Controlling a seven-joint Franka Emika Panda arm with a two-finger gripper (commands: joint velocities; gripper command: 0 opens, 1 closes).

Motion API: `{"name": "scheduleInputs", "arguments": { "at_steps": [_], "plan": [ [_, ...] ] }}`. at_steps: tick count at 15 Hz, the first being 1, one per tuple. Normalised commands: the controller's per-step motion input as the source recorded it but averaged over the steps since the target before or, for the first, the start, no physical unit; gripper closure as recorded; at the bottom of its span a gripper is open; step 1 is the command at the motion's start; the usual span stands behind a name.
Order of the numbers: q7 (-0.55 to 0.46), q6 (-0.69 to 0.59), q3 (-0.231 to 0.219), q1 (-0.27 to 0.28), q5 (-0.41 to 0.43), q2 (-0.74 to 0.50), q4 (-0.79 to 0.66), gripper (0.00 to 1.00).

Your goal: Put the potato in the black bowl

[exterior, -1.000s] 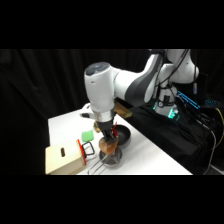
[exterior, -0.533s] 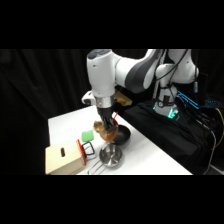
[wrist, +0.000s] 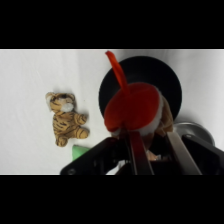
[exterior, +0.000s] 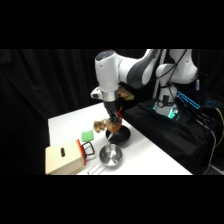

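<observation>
Now the gripper [exterior: 115, 125] is hanging over the black bowl [exterior: 121, 136], its fingers clamped on the potato [wrist: 136, 107].

Seen from the wrist, the reddish-brown potato is sitting between the fingers, above the bowl's dark inside and clear of the table [exterior: 65, 127]. A striped toy tiger [wrist: 66, 119] is lying on the white surface beside the bowl. From the side, a metal bowl [exterior: 110, 155] is standing just beside the black one, with a green block [exterior: 88, 135] and a tan box [exterior: 62, 158] farther off.

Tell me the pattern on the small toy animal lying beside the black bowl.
Orange with dark tiger stripes, clearest in the wrist view.
</observation>
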Motion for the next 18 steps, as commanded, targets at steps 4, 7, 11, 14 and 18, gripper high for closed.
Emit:
{"name": "scheduleInputs", "arguments": {
  "at_steps": [4, 7, 11, 14, 18],
  "plan": [
    [-0.07, 0.34, 0.004, -0.072, 0.036, 0.13, -0.10, 0.60],
    [-0.10, 0.28, -0.032, -0.060, 0.028, 0.14, -0.01, 0.36],
    [-0.11, 0.05, -0.050, -0.027, 0.012, -0.04, 0.01, 0.04],
    [-0.07, -0.19, -0.033, 0.018, -0.043, -0.32, -0.03, 0.00],
    [-0.09, -0.38, 0.016, 0.019, -0.011, -0.42, 0.02, 0.00]
  ]
}}
